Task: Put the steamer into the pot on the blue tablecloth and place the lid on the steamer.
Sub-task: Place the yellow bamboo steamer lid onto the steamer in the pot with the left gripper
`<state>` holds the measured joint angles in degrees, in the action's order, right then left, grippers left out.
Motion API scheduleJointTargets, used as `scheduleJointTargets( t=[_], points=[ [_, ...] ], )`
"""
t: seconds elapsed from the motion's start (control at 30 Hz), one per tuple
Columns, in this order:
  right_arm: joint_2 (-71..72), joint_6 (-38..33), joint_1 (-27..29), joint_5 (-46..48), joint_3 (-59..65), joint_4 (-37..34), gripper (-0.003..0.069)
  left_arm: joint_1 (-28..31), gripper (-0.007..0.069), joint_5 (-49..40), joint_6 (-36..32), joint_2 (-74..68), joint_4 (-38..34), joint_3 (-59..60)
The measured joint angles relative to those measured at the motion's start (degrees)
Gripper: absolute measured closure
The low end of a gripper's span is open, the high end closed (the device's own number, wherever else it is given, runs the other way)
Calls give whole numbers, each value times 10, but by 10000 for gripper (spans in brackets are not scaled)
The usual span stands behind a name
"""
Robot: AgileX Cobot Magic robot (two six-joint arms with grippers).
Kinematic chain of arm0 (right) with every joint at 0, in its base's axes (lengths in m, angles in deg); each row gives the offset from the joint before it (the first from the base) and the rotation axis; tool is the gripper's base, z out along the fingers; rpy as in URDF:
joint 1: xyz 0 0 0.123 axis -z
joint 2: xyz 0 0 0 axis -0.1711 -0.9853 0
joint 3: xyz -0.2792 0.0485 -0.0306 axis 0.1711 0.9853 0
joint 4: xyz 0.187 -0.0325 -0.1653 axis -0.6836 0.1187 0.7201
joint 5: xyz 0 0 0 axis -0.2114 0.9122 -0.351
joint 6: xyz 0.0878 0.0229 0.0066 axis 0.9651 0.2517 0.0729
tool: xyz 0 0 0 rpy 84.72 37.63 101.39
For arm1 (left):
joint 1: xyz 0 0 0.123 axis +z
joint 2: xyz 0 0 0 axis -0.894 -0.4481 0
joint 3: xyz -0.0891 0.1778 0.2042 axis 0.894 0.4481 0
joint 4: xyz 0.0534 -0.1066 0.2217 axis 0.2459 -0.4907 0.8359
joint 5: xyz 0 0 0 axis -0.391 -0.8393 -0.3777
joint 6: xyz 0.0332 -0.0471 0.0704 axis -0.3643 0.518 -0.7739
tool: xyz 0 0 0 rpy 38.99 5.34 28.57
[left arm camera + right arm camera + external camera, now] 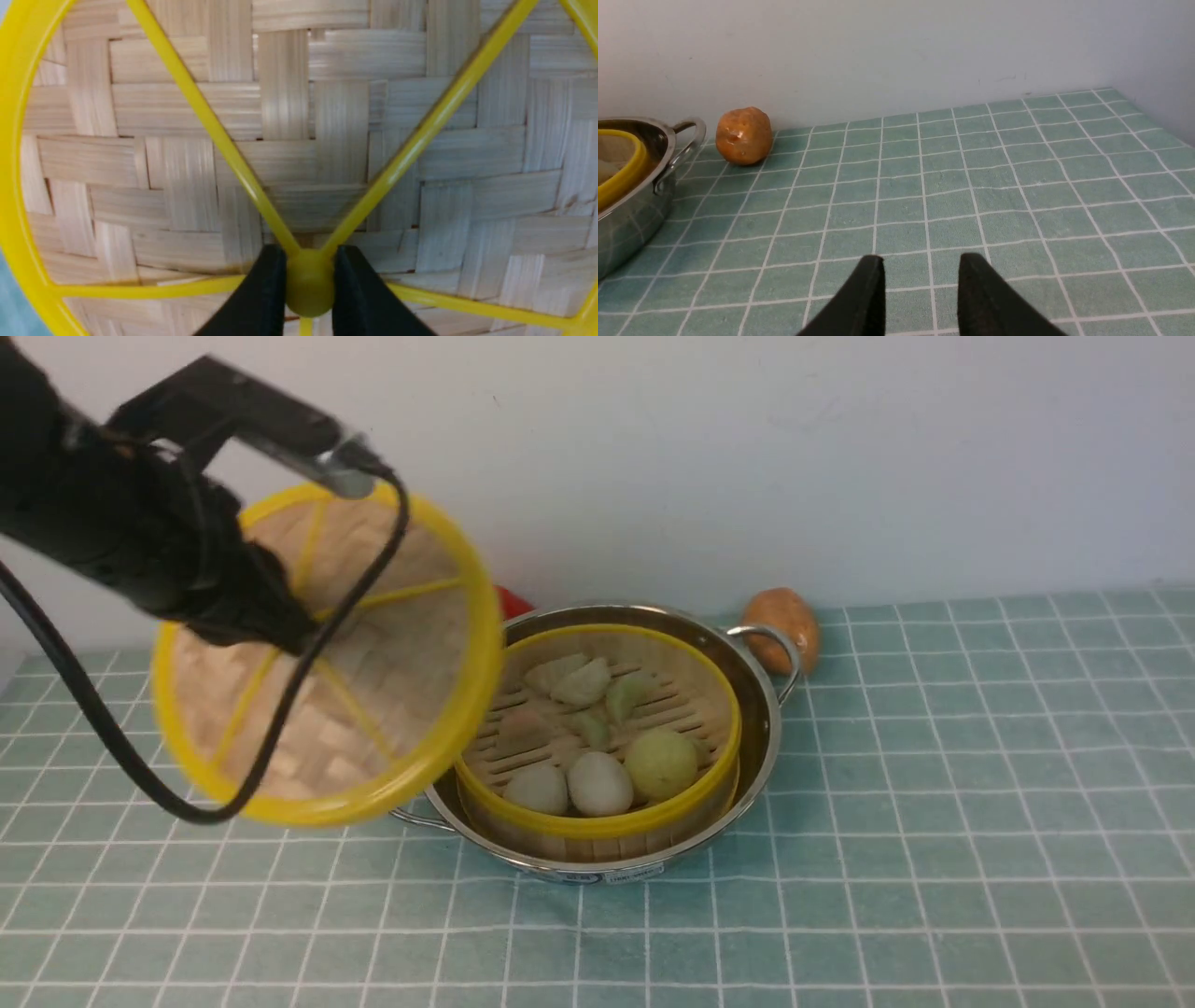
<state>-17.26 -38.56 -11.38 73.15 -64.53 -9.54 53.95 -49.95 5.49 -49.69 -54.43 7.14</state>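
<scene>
Blue tablecloth [934, 803] spread under everything. Pot [761, 709] sits on it, below and right of my left tool [310, 255]. Steamer [597, 821] seated inside the pot, buns uncovered. Lid [392, 644] tilted in the air by the pot's left edge; left tool clamped on its yellow centre knob. Right tool [920, 261] jaws apart, empty, low over cloth. Brown lump [743, 135] ahead-left of it.

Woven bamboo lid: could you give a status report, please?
Left gripper shut on yellow-rimmed woven bamboo lid, held tilted. Right gripper open, empty. Bamboo steamer inside shiny steel pot. Nothing blocking.
</scene>
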Motion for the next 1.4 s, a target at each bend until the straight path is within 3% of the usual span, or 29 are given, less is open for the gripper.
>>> scheduleJointTargets(
  t=[0.13, 0.27, 0.5, 0.97, 1.4],
  points=[
    [0, 0, 0, 0, 0, 0, 418, -45, 508, 51, -87, -26, -22, -5],
    [0, 0, 0, 0, 0, 0, 417, -86, 508, 92, -126, -72, -26, -5],
    [0, 0, 1, 0, 0, 0, 417, -100, 508, 145, -141, -128, -34, -5],
    [0, 0, 1, 0, 0, 0, 417, -101, 508, 155, -141, -148, -34, -5],
    [0, 0, 1, 0, 0, 0, 417, -102, 508, 159, -188, -161, -45, -5]
  ],
)
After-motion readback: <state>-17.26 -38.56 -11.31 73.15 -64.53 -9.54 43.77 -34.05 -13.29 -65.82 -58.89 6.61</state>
